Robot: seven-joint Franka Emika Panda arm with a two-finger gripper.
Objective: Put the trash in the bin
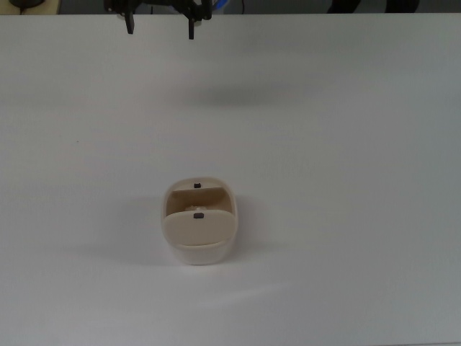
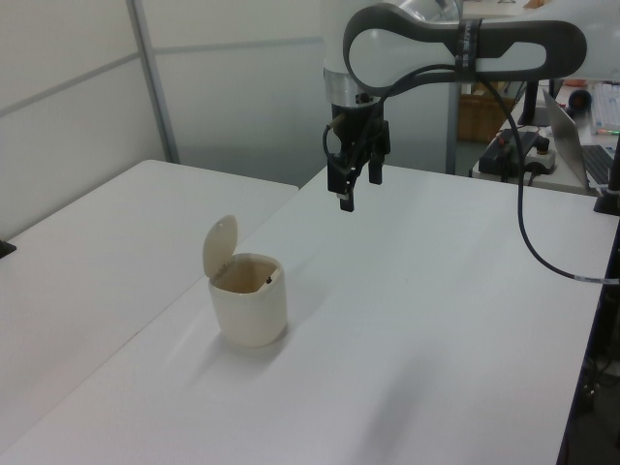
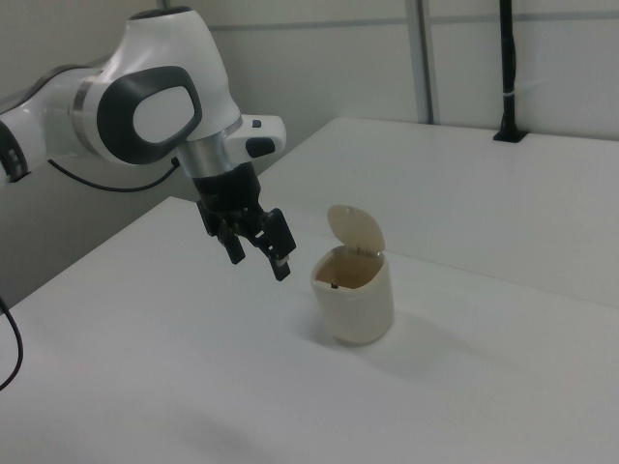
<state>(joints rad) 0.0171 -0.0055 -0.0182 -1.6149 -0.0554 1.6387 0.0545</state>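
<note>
The beige bin (image 1: 202,254) stands on the white table with its flap lid tipped up, and two dark pivot marks show at its mouth. It also appears in the left view (image 2: 250,312) and the right view (image 3: 356,311). A small pale piece of trash shows inside the bin in the top view; the bin's inside looks dim and brownish. My gripper (image 1: 160,29) is open and empty at the top view's upper edge, far from the bin. It hangs well above the table in the left view (image 2: 351,190) and to the left of the bin in the right view (image 3: 259,265).
A black cable (image 2: 542,262) droops from the arm over the table at the left view's right. Desks with equipment (image 2: 523,145) stand behind the table. A black post (image 3: 505,68) rises at the far table edge in the right view.
</note>
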